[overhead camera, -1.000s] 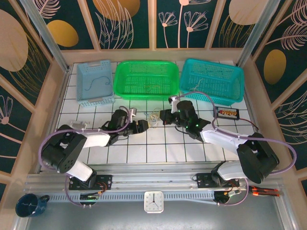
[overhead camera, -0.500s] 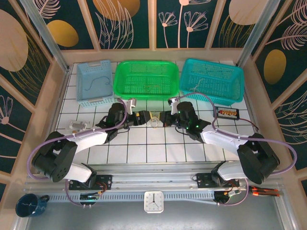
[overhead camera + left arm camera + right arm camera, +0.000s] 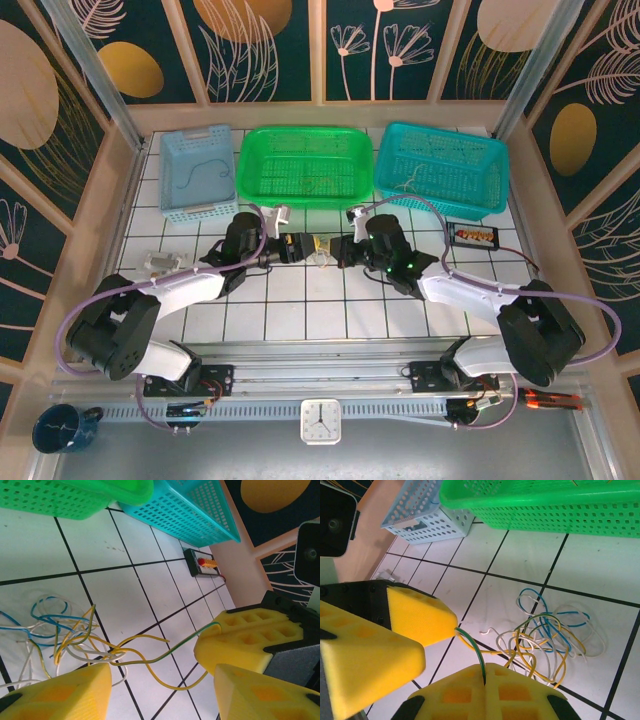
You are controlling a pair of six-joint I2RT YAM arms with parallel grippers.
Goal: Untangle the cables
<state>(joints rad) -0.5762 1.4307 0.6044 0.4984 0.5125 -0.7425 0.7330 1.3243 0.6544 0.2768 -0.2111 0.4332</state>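
Reaching across the white-tiled bench, both arms meet just in front of the green basket. The cables lie as a small loose pile in the gap between them. From the left hand the pile sits at 3 o'clock, at or just beside its fingertips. From the right hand it sits at 9 o'clock, equally near.

The right hand is pinched fully closed on one yellow-green wire, which enters the seam between its pads. Seen from above, that strand leaves the pile along the 9-to-3 line, so its long axis points from one hand to the other.

The left hand stands partly open, with a clear gap between its fingers and nothing gripped. In its wrist view the held strand and another yellow loop cross that gap, while the bulk of the tangle lies off at 9 to 10 o'clock.

As I judge it, the coming move turns on the left hand pinning the pile, or closing on another strand, while the right hand draws its wire toward 3 o'clock.
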